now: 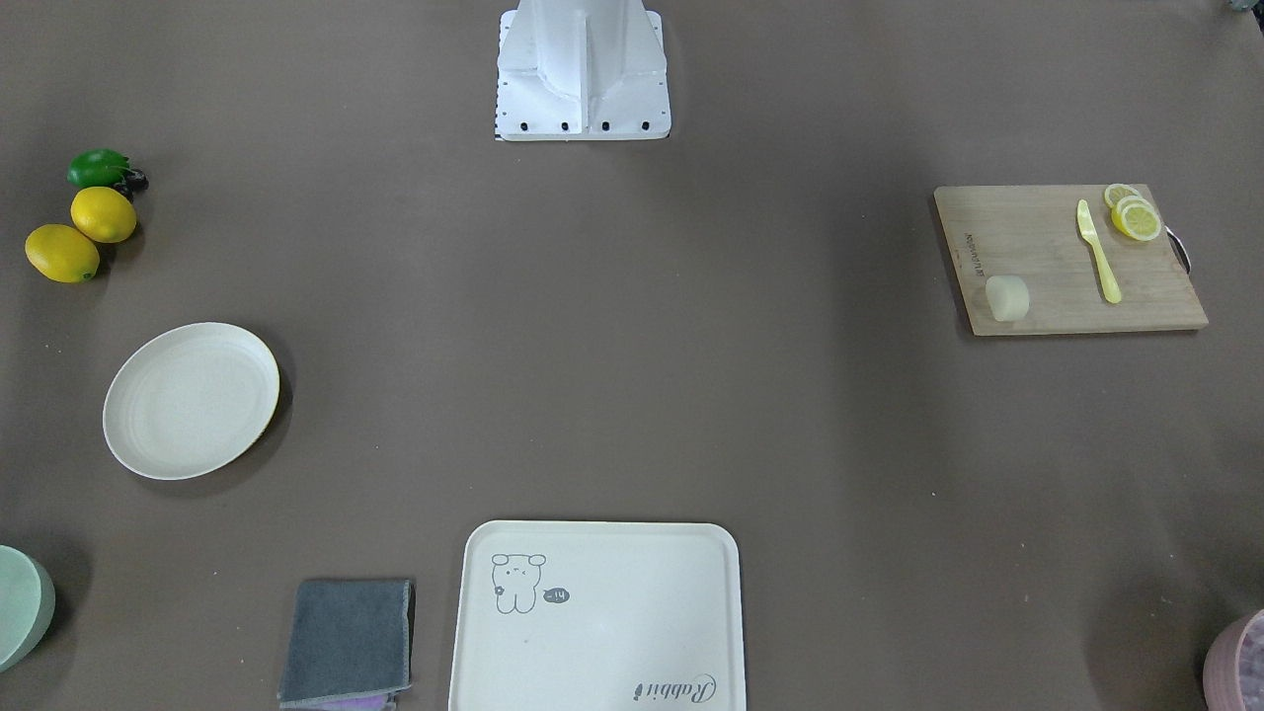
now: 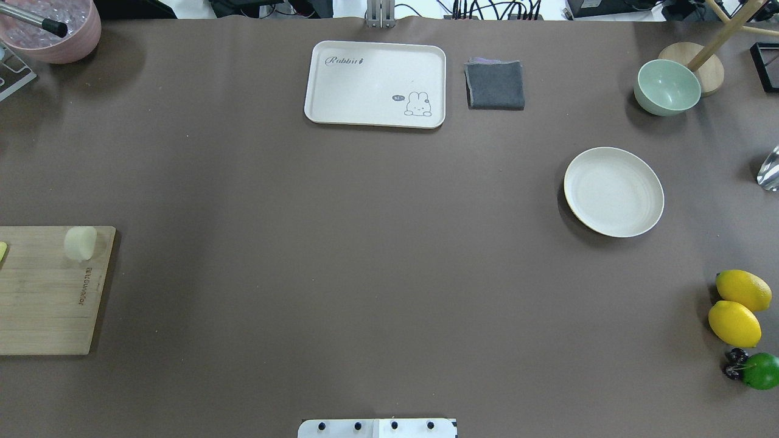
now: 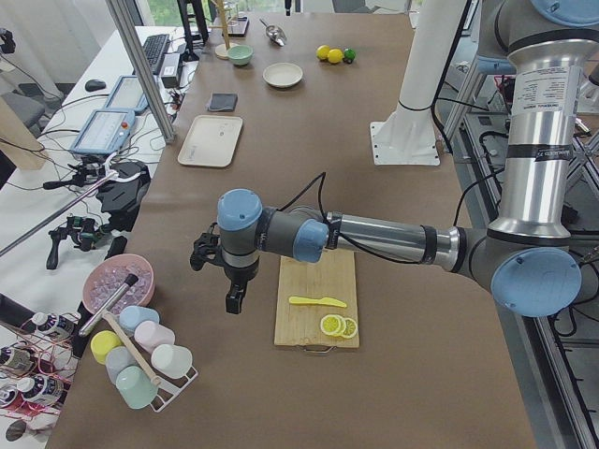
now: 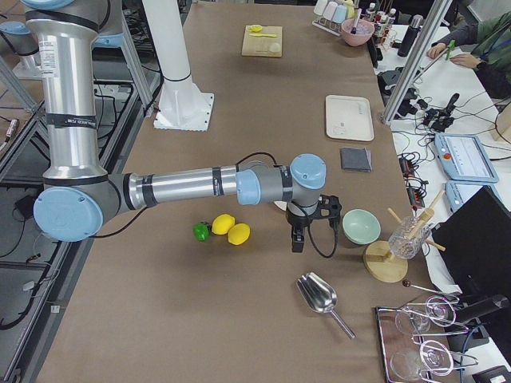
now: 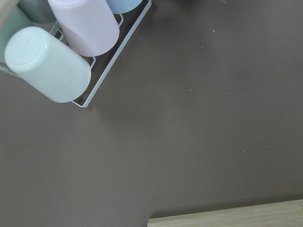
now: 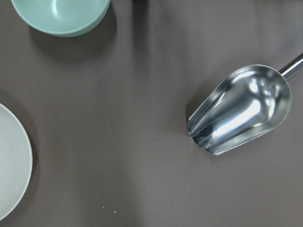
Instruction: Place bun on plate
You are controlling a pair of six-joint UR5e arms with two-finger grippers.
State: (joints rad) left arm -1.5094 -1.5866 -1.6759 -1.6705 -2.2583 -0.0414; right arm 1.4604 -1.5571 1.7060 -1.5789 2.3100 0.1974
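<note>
TABLETOP, PRE-PICKUP: The bun (image 2: 80,243) sits on a wooden cutting board (image 2: 42,304) at 9 o'clock in the overhead view, at the board's 1 o'clock corner. It is well apart from the plate (image 2: 613,191), which lies bare at 3 o'clock. Neither arm shows in the overhead or front views. The left gripper (image 3: 234,299) hangs over bare table just beside the board, approx. at the board's 9 o'clock in the left side view. Its wrist cam catches only a strip of board at 5 o'clock and racked cups (image 5: 47,64) at 10 o'clock. The right gripper (image 4: 297,239) hovers near the plate, w/ a mint bowl (image 6: 61,14) and metal scoop (image 6: 241,116) close by. Finger spread on both: cannot tell, as only side views show them. The step in hand looks like step 1, the approach, w/ the bun not yet picked up. The next move likely calls for the left arm, the nearer of the 2, to swing over the board. It would then need a gentle pinch on the soft-looking bun, clear of the knife (image 1: 1098,252) and lemon slices (image 1: 1136,217).
</note>
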